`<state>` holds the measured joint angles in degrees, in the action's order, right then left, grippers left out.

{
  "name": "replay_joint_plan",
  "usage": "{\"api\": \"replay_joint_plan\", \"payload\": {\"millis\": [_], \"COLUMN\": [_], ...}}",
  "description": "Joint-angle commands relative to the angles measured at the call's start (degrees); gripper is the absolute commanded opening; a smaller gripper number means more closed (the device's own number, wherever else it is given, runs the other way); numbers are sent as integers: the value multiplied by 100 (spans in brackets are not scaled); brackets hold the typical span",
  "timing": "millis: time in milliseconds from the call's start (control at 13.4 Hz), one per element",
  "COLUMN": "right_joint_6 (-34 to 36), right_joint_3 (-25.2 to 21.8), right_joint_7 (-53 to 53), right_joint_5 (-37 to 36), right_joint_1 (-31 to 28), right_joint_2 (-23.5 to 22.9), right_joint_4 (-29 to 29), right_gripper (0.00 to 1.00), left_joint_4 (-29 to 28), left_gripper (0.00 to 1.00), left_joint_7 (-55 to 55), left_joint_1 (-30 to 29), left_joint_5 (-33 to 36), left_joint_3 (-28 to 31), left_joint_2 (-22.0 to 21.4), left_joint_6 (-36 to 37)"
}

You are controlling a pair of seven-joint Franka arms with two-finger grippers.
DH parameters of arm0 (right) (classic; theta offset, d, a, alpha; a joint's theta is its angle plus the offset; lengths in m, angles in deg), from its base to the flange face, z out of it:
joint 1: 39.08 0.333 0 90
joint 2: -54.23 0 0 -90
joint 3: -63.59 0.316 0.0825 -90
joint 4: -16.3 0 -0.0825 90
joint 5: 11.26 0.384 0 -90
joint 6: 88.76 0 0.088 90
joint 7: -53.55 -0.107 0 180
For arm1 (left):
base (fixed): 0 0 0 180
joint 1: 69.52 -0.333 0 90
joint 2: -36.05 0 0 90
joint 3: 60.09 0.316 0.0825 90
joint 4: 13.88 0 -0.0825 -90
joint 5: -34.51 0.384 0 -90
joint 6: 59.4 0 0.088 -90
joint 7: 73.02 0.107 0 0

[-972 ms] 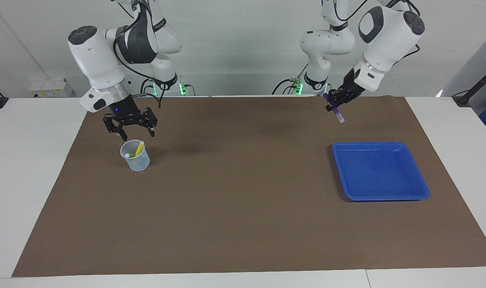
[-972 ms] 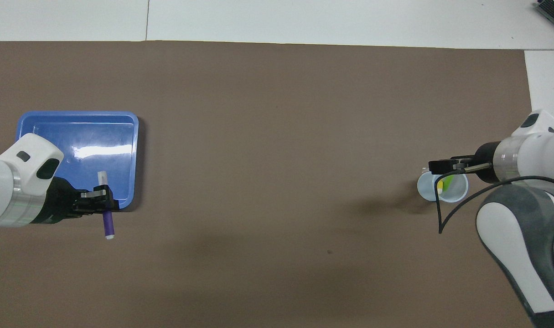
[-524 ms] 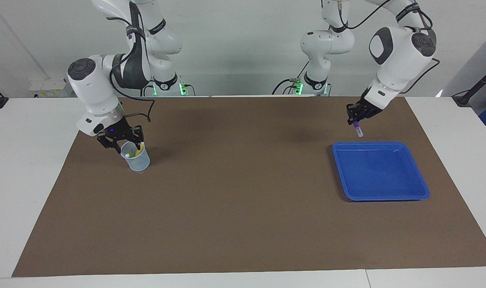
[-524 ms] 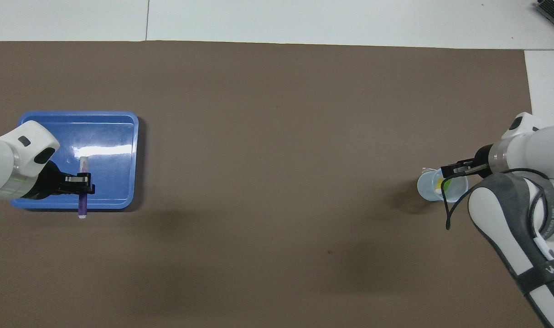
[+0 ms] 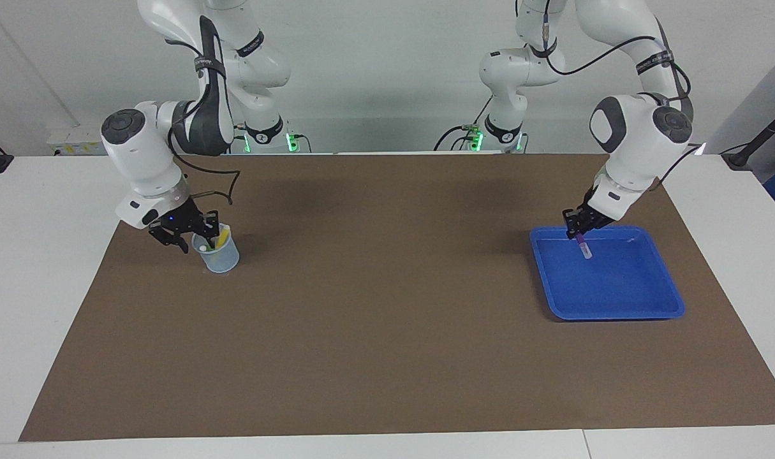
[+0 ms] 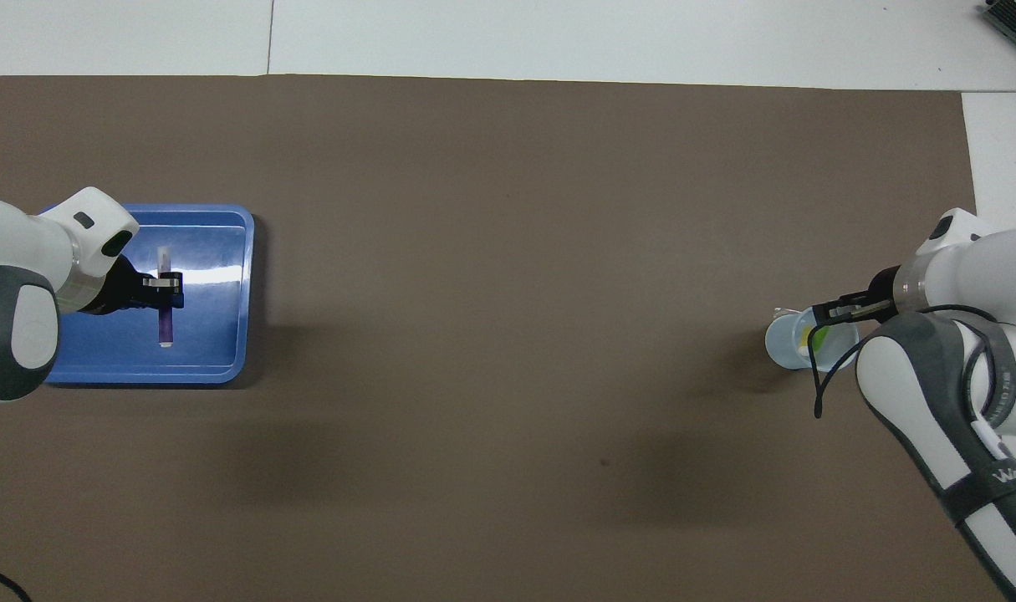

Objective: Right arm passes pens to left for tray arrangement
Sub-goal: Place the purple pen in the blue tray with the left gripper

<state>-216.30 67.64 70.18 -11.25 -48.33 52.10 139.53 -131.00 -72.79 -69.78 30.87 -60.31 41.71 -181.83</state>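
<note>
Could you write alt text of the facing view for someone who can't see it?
The left gripper holds a purple pen low over a blue tray; the right gripper reaches into a small cup holding a yellow pen on a brown mat.

The tray is glossy blue plastic. The cup is clear, pale plastic. A matt brown mat covers the smooth white surface.

Bright even light, soft shadows, glare on tray.

Left claw grips purple pen low over blue tray; right claw at pale cup holding green and yellow pens.
</note>
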Motion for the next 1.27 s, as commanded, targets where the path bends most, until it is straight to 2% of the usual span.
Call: {"api": "replay_joint_plan", "payload": {"millis": [0, 224, 299, 524, 673, 898, 1047, 1197], "right_joint_6": [-34, -8, 9, 115, 159, 447, 1175, 1965], "right_joint_3": [87, 87, 87, 96, 96, 96, 105, 114], "right_joint_7": [-11, -11, -54, -528, -582, -512, -520, -538], "right_joint_5": [-89, -53, -27, -27, -18, -18, -18, -36], "right_joint_1": [-103, -103, -103, -94, -94, -77, -68, -16], "right_joint_2": [-33, -33, -33, -7, 2, 2, 2, 10], "right_joint_4": [-9, -18, -18, -1, 0, -253, -1033, -1816], "right_gripper": [53, 49, 41, 27, 0, 0, 0, 0], "left_joint_4": [329, 453, 444, 322, 24, -197, -189, -154], "left_gripper": [0, 0, 0, 0, 0, 0, 0, 82], "left_joint_7": [65, 109, 100, 100, 118, 153, 153, 110], "left_joint_1": [-80, -159, -168, -168, -159, -159, -168, -168], "left_joint_5": [239, 319, 319, 319, 319, 319, 319, 311], "left_joint_3": [-49, -49, -49, -49, -49, -49, -49, -58], "left_joint_2": [549, 919, 998, 1104, 1131, 1140, 1140, 1140], "left_joint_6": [-306, -623, -728, -1071, -1500, -1766, -1784, -1758]}}
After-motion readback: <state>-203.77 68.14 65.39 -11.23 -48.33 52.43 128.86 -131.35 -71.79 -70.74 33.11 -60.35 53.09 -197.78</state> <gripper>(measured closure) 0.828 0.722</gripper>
